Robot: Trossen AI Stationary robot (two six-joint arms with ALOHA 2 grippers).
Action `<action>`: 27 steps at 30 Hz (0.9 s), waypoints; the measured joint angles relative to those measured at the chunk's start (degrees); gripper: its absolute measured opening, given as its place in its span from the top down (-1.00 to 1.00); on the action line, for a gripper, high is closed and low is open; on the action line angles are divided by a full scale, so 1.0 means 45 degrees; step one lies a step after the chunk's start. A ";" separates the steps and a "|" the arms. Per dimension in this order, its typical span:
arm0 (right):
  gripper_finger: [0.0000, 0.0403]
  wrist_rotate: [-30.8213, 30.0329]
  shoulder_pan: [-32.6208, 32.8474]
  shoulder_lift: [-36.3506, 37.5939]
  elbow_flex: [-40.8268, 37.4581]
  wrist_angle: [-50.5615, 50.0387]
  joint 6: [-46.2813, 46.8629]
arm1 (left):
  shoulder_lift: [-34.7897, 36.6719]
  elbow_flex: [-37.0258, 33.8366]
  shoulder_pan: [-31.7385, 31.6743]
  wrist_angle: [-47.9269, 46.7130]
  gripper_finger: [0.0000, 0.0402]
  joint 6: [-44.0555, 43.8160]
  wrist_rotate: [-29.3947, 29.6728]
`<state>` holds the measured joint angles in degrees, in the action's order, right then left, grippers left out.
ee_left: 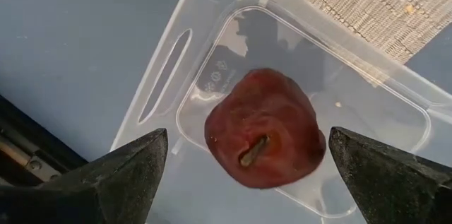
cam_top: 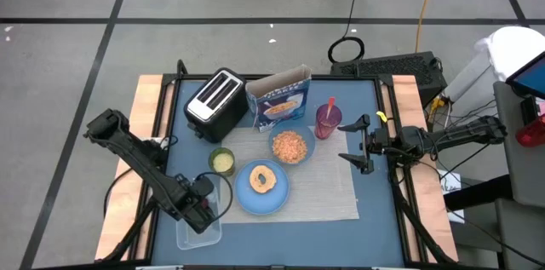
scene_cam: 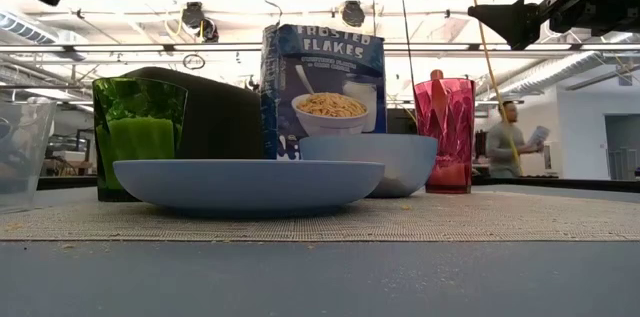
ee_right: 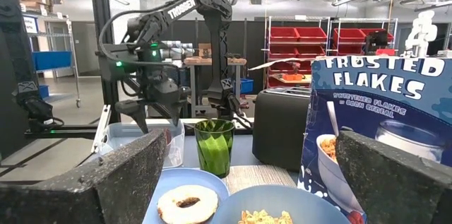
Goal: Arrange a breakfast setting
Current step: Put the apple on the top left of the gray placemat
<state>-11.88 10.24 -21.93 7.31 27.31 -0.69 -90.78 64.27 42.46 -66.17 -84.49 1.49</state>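
Left gripper [ee_left: 244, 174] gapes wide above the dark-red fruit [ee_left: 265, 138] (round, slippery); off-centre closing may roll it inside the clear tub [ee_left: 166, 75].

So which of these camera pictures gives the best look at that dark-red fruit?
The left wrist view: the dark-red fruit fills the picture, stem showing, lying in a clear plastic container between the open left gripper's fingers. In the high view the arm hides it. The low and right wrist views don't clearly show it.

From overhead I can't see the dark-red fruit [ee_left: 263, 128]; the left gripper [cam_top: 203, 204] covers it. The spoon's [cam_top: 330, 106] bowl is hidden inside the purple cup [cam_top: 327, 122]. My low view cuts off the clear container [scene_cam: 20, 152].
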 joint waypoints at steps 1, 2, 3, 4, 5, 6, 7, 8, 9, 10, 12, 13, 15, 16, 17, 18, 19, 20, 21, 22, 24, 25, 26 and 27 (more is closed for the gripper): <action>-0.97 0.0000 -0.0001 -0.0001 0.0000 -0.0004 0.0001 | 0.0000 -0.0092 0.0000 0.0110 -0.98 -0.0006 -0.0003; -0.97 0.0000 -0.0001 0.0004 0.0000 -0.0006 0.0003 | 0.0000 -0.0176 0.0000 0.0161 -0.98 -0.0030 0.0001; -0.97 0.0002 0.0000 0.0004 0.0000 -0.0031 0.0004 | 0.0005 -0.0268 0.0000 0.0175 -0.98 -0.0108 0.0001; -0.97 0.0000 -0.0002 0.0001 0.0000 -0.0063 0.0004 | 0.0005 -0.0361 0.0000 0.0234 -0.98 -0.0231 -0.0003; -0.97 0.0002 -0.0004 -0.0001 0.0000 -0.0099 0.0004 | 0.0005 -0.0444 0.0000 0.0367 -0.98 -0.0347 -0.0003; -0.97 0.0005 -0.0003 0.0004 0.0000 -0.0138 0.0004 | 0.0005 -0.0495 0.0000 0.0517 -0.98 -0.0386 -0.0003; -0.97 0.0004 -0.0004 -0.0001 0.0000 -0.0150 0.0004 | 0.0005 -0.0536 0.0000 0.0688 -0.98 -0.0396 -0.0003; -0.97 0.0002 0.0000 -0.0001 0.0000 -0.0167 0.0004 | 0.0005 -0.0576 0.0000 0.0852 -0.98 -0.0398 0.0000; -0.97 0.0000 0.0001 0.0004 0.0000 -0.0183 0.0004 | 0.0005 -0.0603 0.0000 0.1010 -0.98 -0.0398 -0.0003; -0.97 0.0004 -0.0004 0.0000 0.0000 -0.0184 0.0004 | 0.0005 -0.0617 0.0000 0.1123 -0.98 -0.0398 -0.0003; -0.97 0.0002 -0.0002 0.0001 0.0000 -0.0186 0.0004 | 0.0005 -0.0612 0.0000 0.1430 -0.98 -0.0367 -0.0003; -0.97 0.0003 -0.0002 0.0004 0.0000 -0.0189 0.0004 | 0.0005 -0.0612 0.0000 0.1577 -0.98 -0.0355 -0.0003; -0.97 0.0004 0.0001 0.0000 0.0000 -0.0189 0.0004 | 0.0005 -0.0612 0.0000 0.1762 -0.98 -0.0357 -0.0003; -0.97 0.0005 0.0001 0.0004 0.0000 -0.0189 0.0004 | 0.0005 -0.0612 0.0000 0.1878 -0.98 -0.0350 -0.0003; -0.97 0.0000 0.0001 -0.0001 0.0000 -0.0189 0.0004 | 0.0005 -0.0612 0.0000 0.2025 -0.98 -0.0345 -0.0002; -0.97 0.0005 -0.0004 0.0004 0.0000 -0.0189 0.0004 | 0.0005 -0.0612 0.0000 0.2164 -0.98 -0.0345 0.0001; -0.97 0.0005 -0.0003 0.0004 0.0000 -0.0189 0.0004 | 0.0005 -0.0612 0.0000 0.2242 -0.98 -0.0344 0.0001; -0.97 0.0002 -0.0001 0.0004 0.0000 -0.0189 0.0004 | 0.0005 -0.0612 0.0000 0.2273 -0.98 -0.0309 0.0001; -0.97 0.0005 0.0001 0.0001 0.0000 -0.0189 0.0004 | 0.0005 -0.0612 0.0000 0.2287 -0.98 -0.0256 0.0001; -0.97 0.0000 -0.0003 0.0000 0.0000 -0.0189 0.0004 | 0.0005 -0.0612 0.0000 0.2293 -0.98 -0.0203 0.0001; -0.97 0.0000 0.0000 0.0004 0.0000 -0.0189 0.0004 | 0.0005 -0.0612 0.0000 0.2292 -0.98 -0.0046 0.0001; -0.97 0.0005 -0.0004 0.0003 0.0000 -0.0189 0.0004 | 0.0005 -0.0612 0.0000 0.2293 -0.98 0.0000 0.0001; -0.97 0.0002 -0.0004 0.0003 0.0000 -0.0189 0.0002 | 0.0005 -0.0612 0.0000 0.2288 -0.98 0.0073 0.0001; -0.97 0.0000 -0.0003 0.0004 0.0000 -0.0189 0.0004 | 0.0005 -0.0612 0.0000 0.2270 -0.98 0.0082 0.0001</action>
<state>-11.88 10.22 -21.91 7.31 26.46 -0.67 -90.76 61.52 42.46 -55.96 -84.12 1.50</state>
